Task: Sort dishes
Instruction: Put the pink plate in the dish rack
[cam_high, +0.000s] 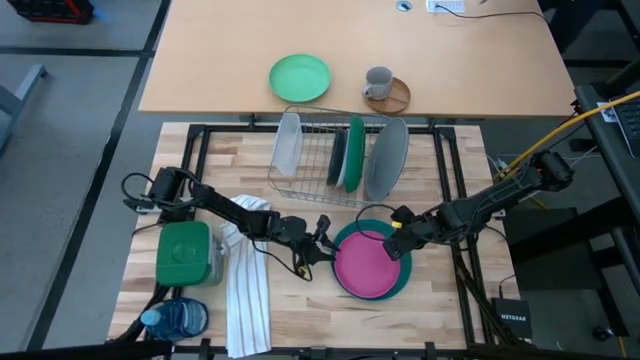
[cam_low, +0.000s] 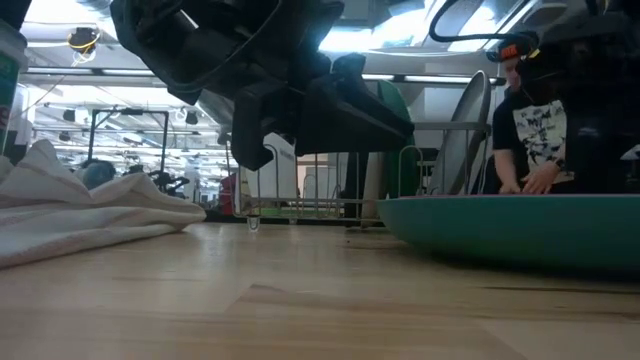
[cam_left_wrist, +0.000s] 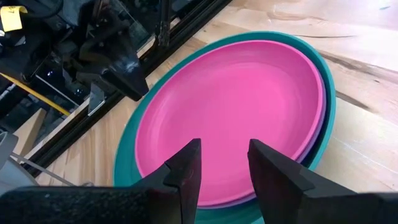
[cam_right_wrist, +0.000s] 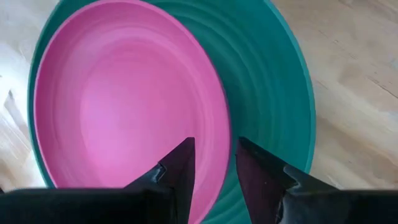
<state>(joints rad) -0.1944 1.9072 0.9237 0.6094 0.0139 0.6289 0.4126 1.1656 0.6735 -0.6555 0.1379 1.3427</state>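
Observation:
A purple-pink plate (cam_high: 366, 262) lies flat inside a larger teal-green plate (cam_high: 399, 283) on the wooden table, near its front. My left gripper (cam_left_wrist: 224, 158) hovers open at the pink plate's left rim, fingers pointing across it. From the right, my right gripper (cam_right_wrist: 214, 158) slants down, open, and the pink plate's right rim (cam_right_wrist: 225, 134) runs between its fingers. A wire rack (cam_high: 318, 187) behind holds a light grey plate (cam_high: 288, 143), a dark plate and a green plate (cam_high: 355, 155), and another grey plate (cam_high: 388, 158), all on edge. My right gripper's fingers (cam_right_wrist: 180, 165) stand on either side of the pink plate's right rim, slanting down from the table's right. I cannot tell whether they touch it. The plate lies flat in the teal-green one.
A white towel (cam_high: 245, 285), a green box (cam_high: 183, 252) and a blue bottle (cam_high: 175, 320) sit at the front left. On the far table are a small mint plate (cam_high: 299, 77) and a grey mug (cam_high: 378, 83). A person (cam_low: 530, 130) is behind the table.

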